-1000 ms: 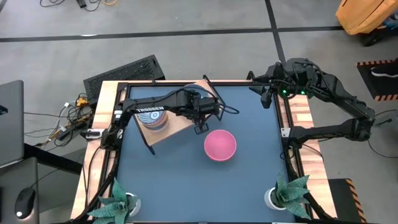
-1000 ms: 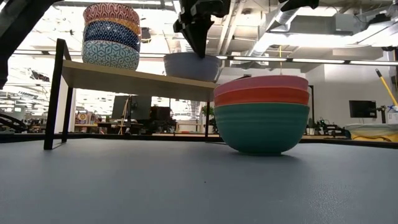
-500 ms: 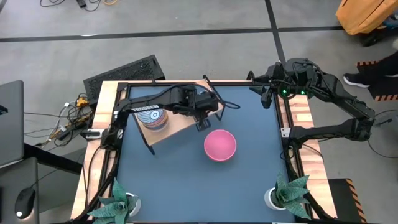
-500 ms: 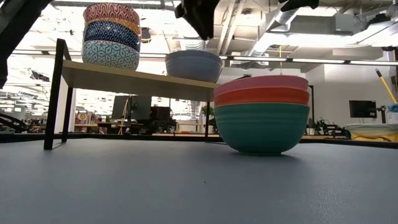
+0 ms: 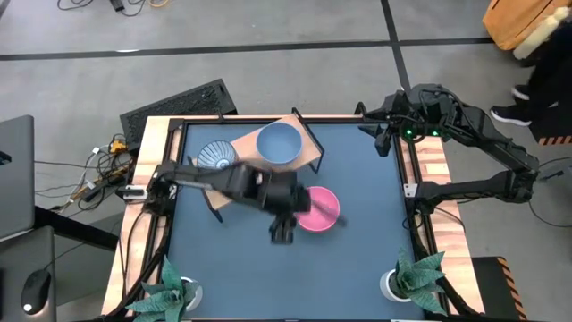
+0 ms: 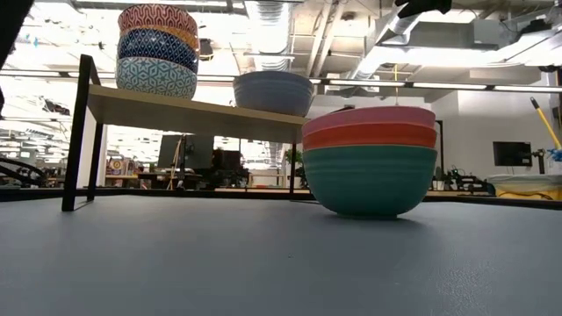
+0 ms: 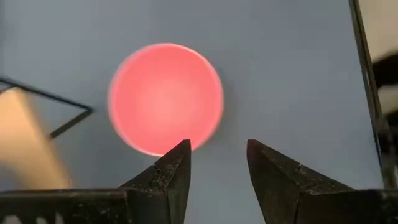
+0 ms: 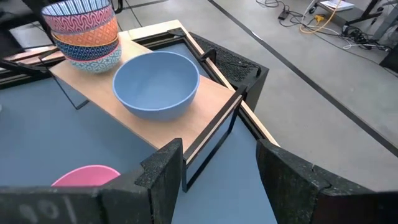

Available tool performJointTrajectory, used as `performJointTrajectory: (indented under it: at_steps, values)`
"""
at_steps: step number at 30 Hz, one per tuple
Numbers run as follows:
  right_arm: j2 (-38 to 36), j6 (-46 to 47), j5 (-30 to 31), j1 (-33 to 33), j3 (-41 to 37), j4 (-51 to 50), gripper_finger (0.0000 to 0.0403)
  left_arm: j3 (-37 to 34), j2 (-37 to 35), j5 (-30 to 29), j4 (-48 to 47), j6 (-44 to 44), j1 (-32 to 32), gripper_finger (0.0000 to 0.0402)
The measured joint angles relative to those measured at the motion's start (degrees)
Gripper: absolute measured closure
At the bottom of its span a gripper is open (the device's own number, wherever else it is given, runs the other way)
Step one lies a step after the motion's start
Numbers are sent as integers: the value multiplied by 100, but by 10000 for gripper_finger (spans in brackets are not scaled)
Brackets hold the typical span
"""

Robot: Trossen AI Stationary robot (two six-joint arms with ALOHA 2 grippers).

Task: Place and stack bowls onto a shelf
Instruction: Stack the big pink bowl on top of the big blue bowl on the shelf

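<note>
Low view: patterned stack [image 6: 157,51] and light blue bowl [image 6: 273,92] sit shelved; pink-topped stack [image 6: 370,161] remains, beyond the left gripper's [image 7: 216,158] spread, empty jaws.

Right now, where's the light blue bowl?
The light blue bowl sits alone on the shelf, right of the patterned bowl stack in the high view.

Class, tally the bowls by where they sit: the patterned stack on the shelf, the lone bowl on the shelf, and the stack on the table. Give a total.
Patterned stack on the shelf: 4
Blue bowl on the shelf: 1
Table stack, pink, orange, green: 3
Total: 8
</note>
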Motion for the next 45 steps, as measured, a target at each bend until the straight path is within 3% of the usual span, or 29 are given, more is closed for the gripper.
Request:
performJointTrajectory:
  at_steps: [5, 15, 19, 26, 45]
  values:
    - [0, -46, 0, 0, 0, 37, 173, -866, 17, -203, 671, 95, -333, 260]
    - [0, -56, -1, 0, 0, 26, 173, -2563, 20, -234, 2696, 432, -171, 260]
    - [0, -44, -2, 0, 0, 19, 173, -2766, 21, -214, 3101, 516, -56, 260]
    - [0, -48, -2, -2, 0, 4, 173, -3102, 14, 336, 3538, 652, 101, 260]
    - [0, -195, -2, -1, 0, 28, 173, -3366, 14, 652, 3754, 714, 328, 260]
